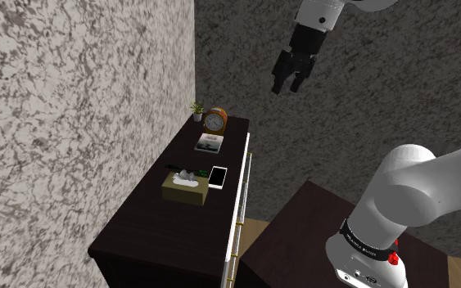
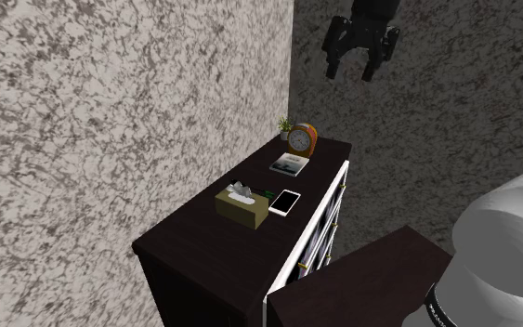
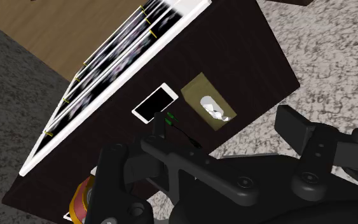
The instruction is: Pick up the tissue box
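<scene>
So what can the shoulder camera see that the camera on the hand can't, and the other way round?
Shoulder view's extras: the little potted plant, the flat white book, the robot's big white arm and its dark stand. Wrist view's extra: the drawers with their patterned white faces and gold handles, which the shoulder view catches edge-on. Both share the dark dresser top, the olive tissue box, the white phone beside it, the orange clock and the open black gripper, high above them.
</scene>
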